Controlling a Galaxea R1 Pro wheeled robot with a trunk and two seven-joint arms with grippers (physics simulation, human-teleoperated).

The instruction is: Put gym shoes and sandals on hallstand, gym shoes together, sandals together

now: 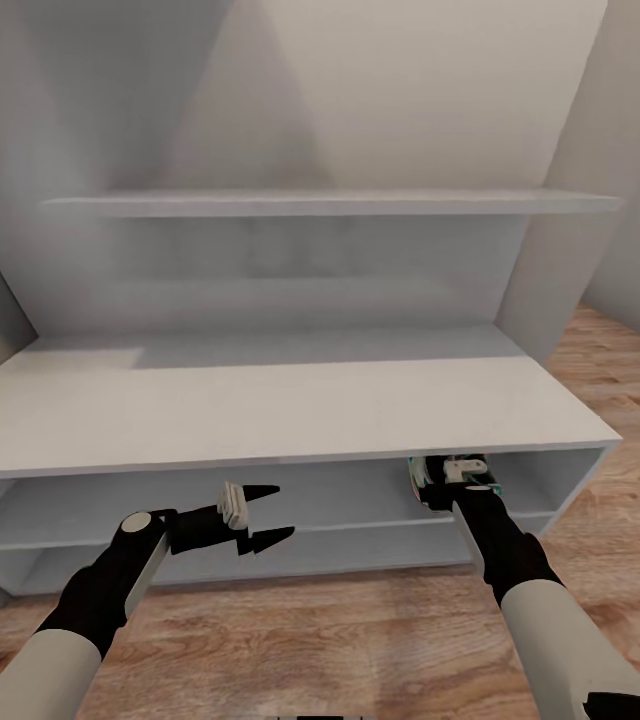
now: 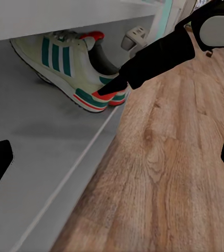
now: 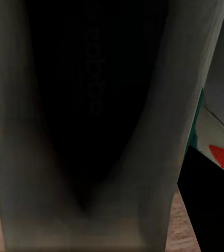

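Gym shoe (image 2: 72, 65) on hallstand (image 1: 290, 410) shelf, right fingers (image 2: 114, 86) pinching it, left fingers (image 1: 260, 493) spread nearby.

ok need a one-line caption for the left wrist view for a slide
A gym shoe sits on the hallstand shelf with the right end effector at its heel, above the corridor floor.

Counted: two off-white green-striped lace-up gym shoes (image 2: 72, 65), one pale grey two-shelf hallstand (image 1: 260, 410), two black grippers.
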